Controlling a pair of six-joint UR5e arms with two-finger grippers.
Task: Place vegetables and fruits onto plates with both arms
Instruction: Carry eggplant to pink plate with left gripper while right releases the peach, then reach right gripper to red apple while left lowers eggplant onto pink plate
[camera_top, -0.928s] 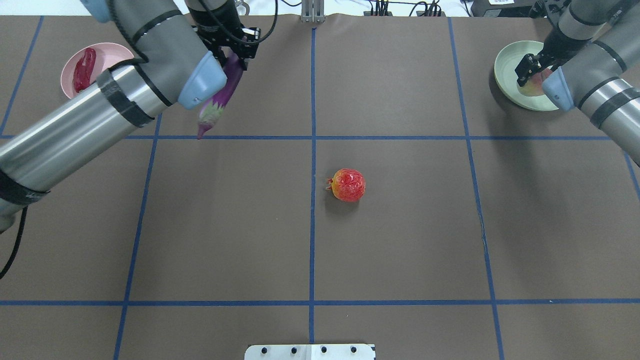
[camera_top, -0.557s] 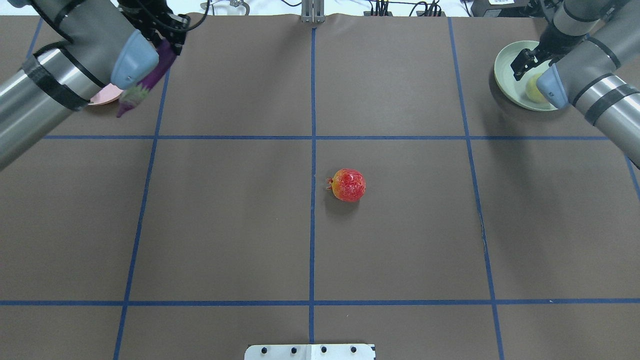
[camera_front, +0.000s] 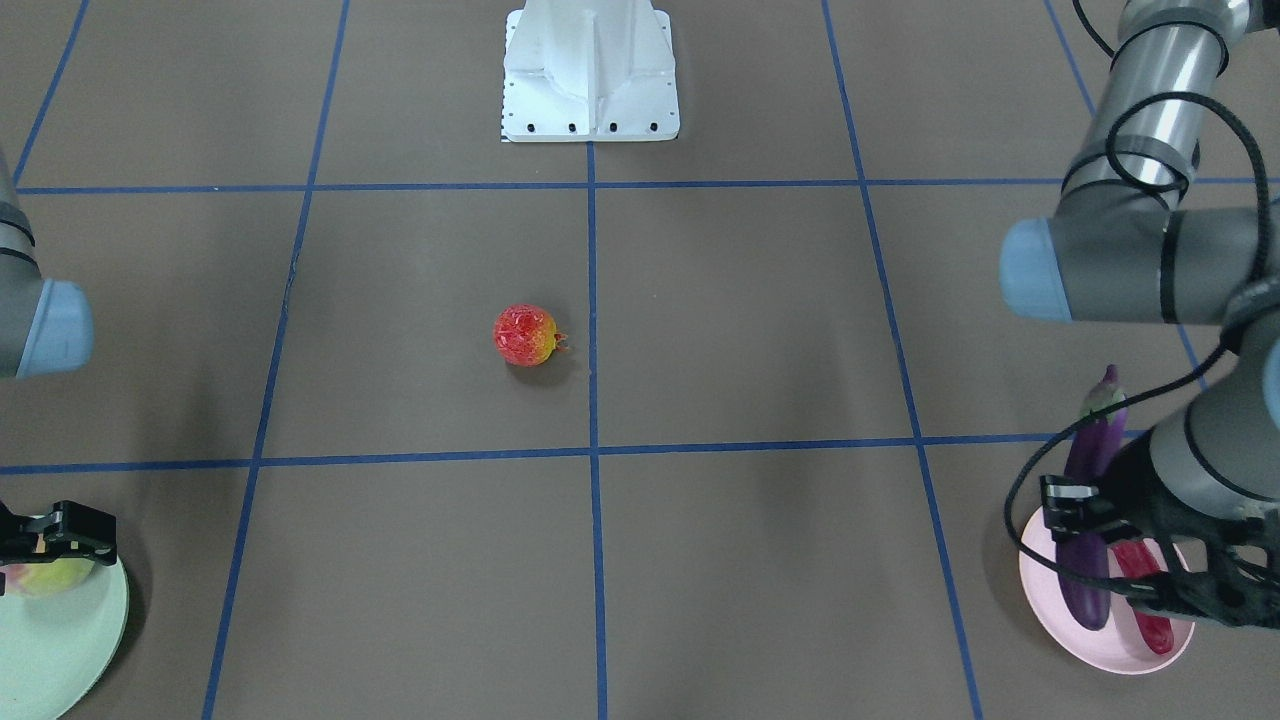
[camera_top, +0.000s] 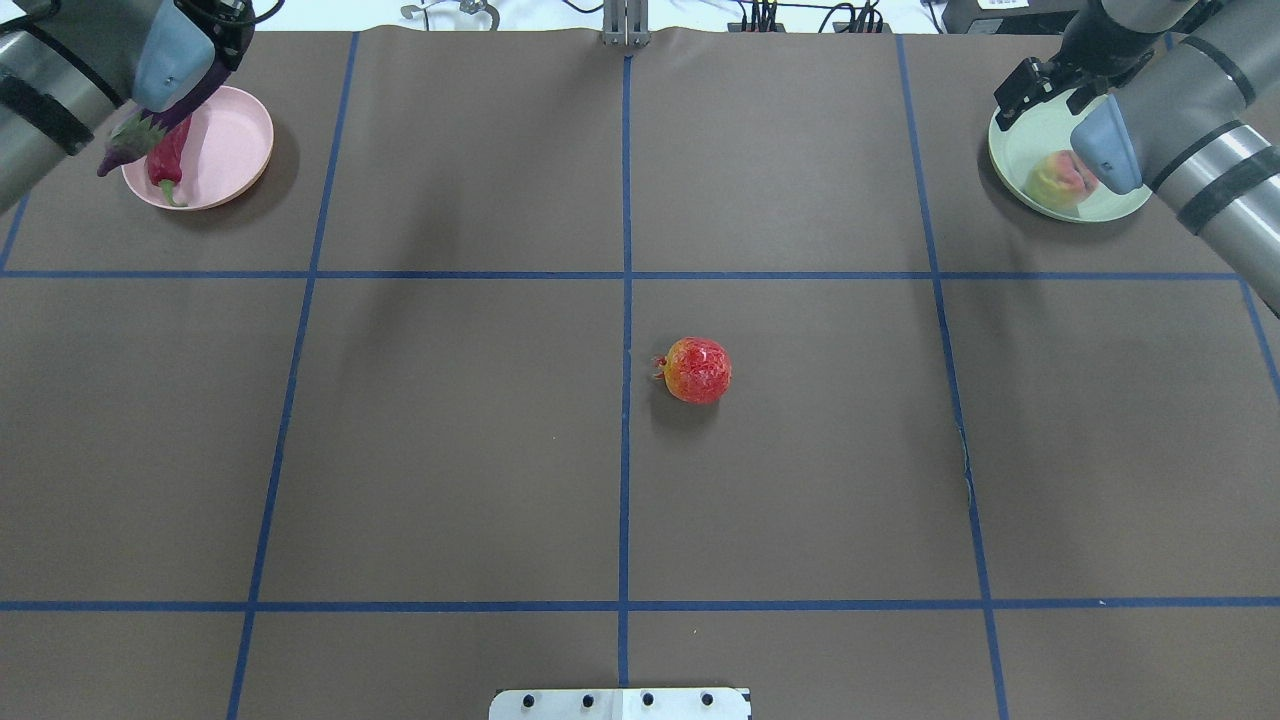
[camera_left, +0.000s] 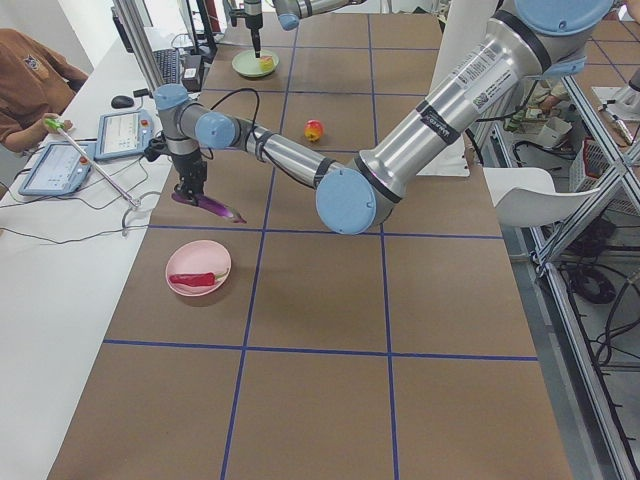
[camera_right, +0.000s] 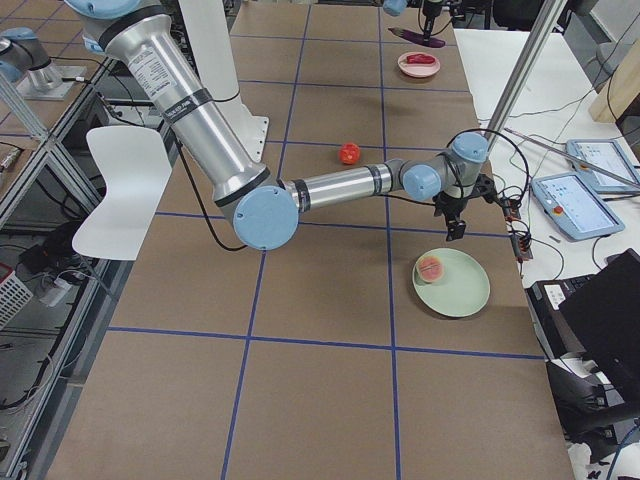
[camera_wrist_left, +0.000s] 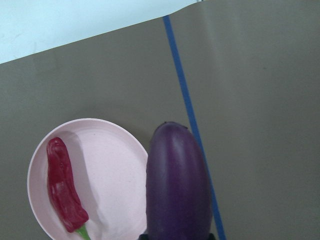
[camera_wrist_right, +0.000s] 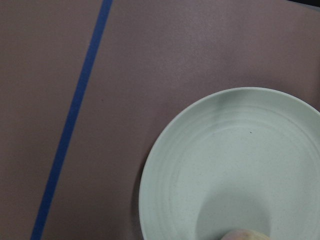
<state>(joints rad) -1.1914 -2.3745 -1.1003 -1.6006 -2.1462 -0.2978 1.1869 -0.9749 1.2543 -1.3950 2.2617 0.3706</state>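
Fingers of the left gripper (camera_front: 1085, 518) pinch the long glossy purple eggplant (camera_front: 1096, 440), axis diagonal, cap toward the overhead frame's lower left, over the pale pink round plate (camera_top: 245, 140); earlier it hung nearer top centre. Right gripper (camera_top: 1040, 85), fingers spread, has risen off the round pink-yellow peach (camera_top: 1060, 180) on the mint-green plate (camera_top: 1015, 150). The front and left views show the pinch.

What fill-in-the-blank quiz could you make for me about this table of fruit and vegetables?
The pink plate carries a red ___.
The green plate carries the ___.
The left pincer grips the purple ___.
The red-orange fruit lies on no plate, only on the ___.
Missing words: chili pepper; peach; eggplant; table.
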